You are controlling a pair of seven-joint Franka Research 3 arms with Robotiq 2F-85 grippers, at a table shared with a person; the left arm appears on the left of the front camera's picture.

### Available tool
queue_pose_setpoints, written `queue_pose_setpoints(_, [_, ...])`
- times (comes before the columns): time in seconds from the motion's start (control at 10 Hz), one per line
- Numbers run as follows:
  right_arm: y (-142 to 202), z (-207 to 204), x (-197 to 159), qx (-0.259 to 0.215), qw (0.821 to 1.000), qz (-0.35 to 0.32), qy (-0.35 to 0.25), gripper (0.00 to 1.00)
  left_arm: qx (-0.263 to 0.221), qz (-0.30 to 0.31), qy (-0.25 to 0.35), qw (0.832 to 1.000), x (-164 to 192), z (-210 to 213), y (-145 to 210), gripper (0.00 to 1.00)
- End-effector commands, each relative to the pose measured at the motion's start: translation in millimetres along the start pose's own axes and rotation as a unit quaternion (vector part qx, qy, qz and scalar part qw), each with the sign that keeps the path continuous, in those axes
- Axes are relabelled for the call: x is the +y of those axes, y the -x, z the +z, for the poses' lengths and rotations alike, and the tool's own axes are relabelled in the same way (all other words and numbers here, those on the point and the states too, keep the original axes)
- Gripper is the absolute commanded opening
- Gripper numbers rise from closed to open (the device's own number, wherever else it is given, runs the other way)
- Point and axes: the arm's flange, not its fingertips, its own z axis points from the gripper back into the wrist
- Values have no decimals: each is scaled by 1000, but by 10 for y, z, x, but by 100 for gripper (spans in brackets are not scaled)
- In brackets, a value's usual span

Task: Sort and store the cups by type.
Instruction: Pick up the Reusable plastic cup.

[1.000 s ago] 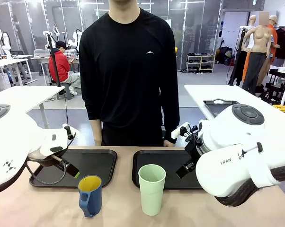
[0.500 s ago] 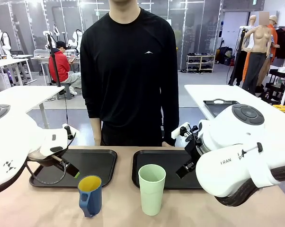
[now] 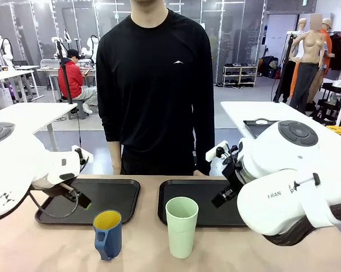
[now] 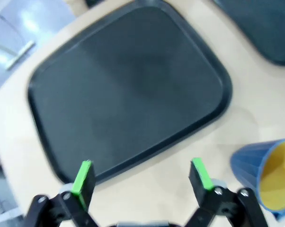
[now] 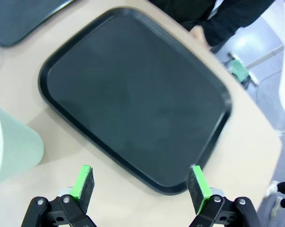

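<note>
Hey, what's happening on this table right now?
Cup sorting is about to start, and nothing is grasped yet. The left gripper hangs open over the left black tray, and the right gripper hangs open over the right black tray. The blue mug and the mint tumbler stand upright on the table, in front of the trays. A person in black stands at the far side.

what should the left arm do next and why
Probably swing the left hand sideways toward the blue mug: it hangs open and empty over the near edge of the black tray, and the mug stands beside it, outside the tray.
</note>
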Motion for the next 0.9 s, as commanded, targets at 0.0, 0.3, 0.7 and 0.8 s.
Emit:
queue_pose_setpoints(0.0, [-297,536,201,2,997,-29,67,100,18,51,-66,996,-303,498,-328,100])
queue_pose_setpoints(0.3, [-521,1125,342,0,994,-63,93,100,-6,123,-53,991,-510,978,-440,100])
queue_pose_setpoints(0.7, [-544,1273,402,0,991,-90,95,100,-30,129,21,991,-623,1174,-445,100])
queue_pose_setpoints(0.8, [-537,1272,402,-1,991,-92,95,100,-31,137,27,990,-642,1177,-446,100])
